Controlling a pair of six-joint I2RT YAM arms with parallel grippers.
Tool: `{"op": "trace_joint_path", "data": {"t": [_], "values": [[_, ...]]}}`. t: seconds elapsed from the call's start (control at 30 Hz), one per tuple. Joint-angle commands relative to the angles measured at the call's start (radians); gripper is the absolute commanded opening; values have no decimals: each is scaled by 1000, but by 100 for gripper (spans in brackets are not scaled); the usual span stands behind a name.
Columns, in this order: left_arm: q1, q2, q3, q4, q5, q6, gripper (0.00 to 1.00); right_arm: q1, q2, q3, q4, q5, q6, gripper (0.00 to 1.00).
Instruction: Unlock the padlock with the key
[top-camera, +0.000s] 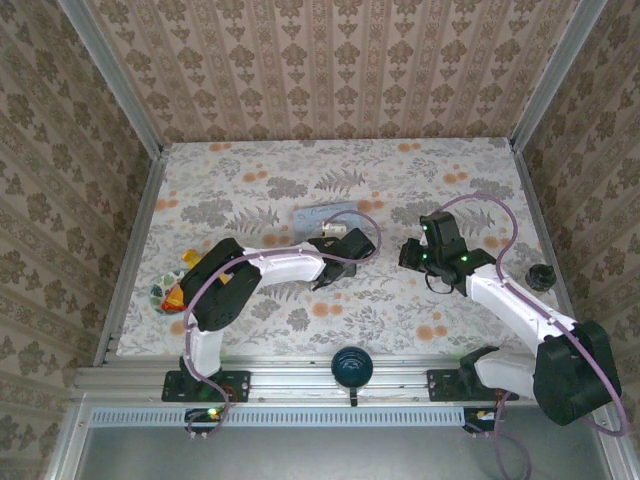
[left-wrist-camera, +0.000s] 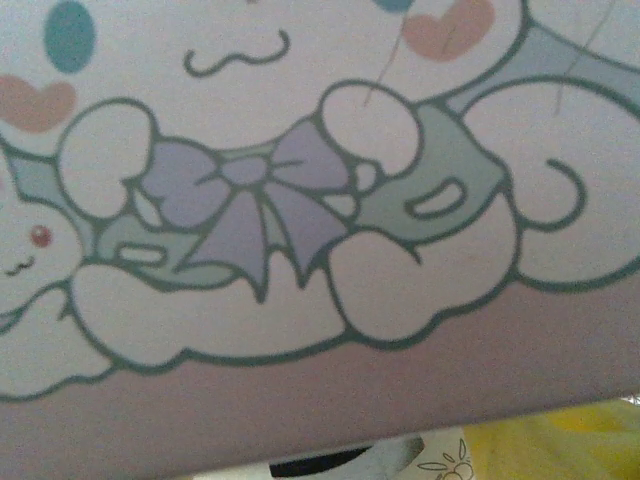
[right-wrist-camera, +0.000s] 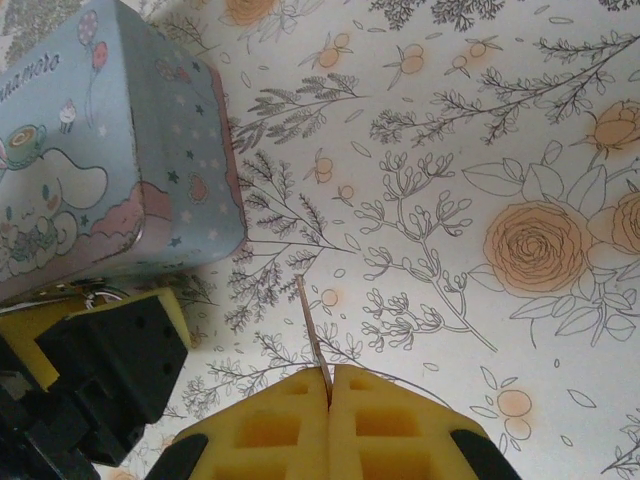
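Right gripper (right-wrist-camera: 330, 380) clamped tight on the key (right-wrist-camera: 308, 322), mid-tabletop; left gripper (top-camera: 340, 246) just beside the tin (top-camera: 322, 213), fingers apart, how wide and whether moving can't tell.

**Inventory count, bench as it stands**

- Arms: 2, left arm (top-camera: 250, 275) and right arm (top-camera: 505, 305).
- Grippers: 2, one per arm, left gripper (top-camera: 338, 247) and right gripper (right-wrist-camera: 330, 385).
- Pale blue cartoon tin (right-wrist-camera: 110, 150): 1.
- Key (right-wrist-camera: 310, 325): 1, a thin metal sliver.
- Round black knob (top-camera: 540, 277): 1, at the right table edge.
- Dark round cap (top-camera: 352, 365): 1, on the front rail.
- Floral table (top-camera: 420, 170): 1.
- Pile of coloured bits (top-camera: 172, 290) at the left table edge: 1 cluster, too small to count the pieces.
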Motion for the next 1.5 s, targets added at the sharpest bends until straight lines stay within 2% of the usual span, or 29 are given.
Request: {"op": "trace_joint_path", "data": {"t": [0.0,0.07,0.17,0.43,0.8,1.2,1.47], "values": [[16,12,-4,-4,-50,-30,67,6,-18,-10,22,-2,-19,0],[20,11,-15,8,-52,-30,59,7,-14,-11,26,-2,-19,0],[27,2,-40,26,-42,-33,57,6,-6,-2,28,-8,-19,0],[26,-56,-129,103,-52,-30,57,7,-8,1,27,-9,-16,0],[43,-16,-107,193,-12,49,62,8,8,7,34,-10,-11,0],[58,21,-99,232,-27,52,56,8,18,-1,41,-14,-5,0],[45,41,-127,368,-113,128,54,8,24,-5,50,-18,-2,0]]}}
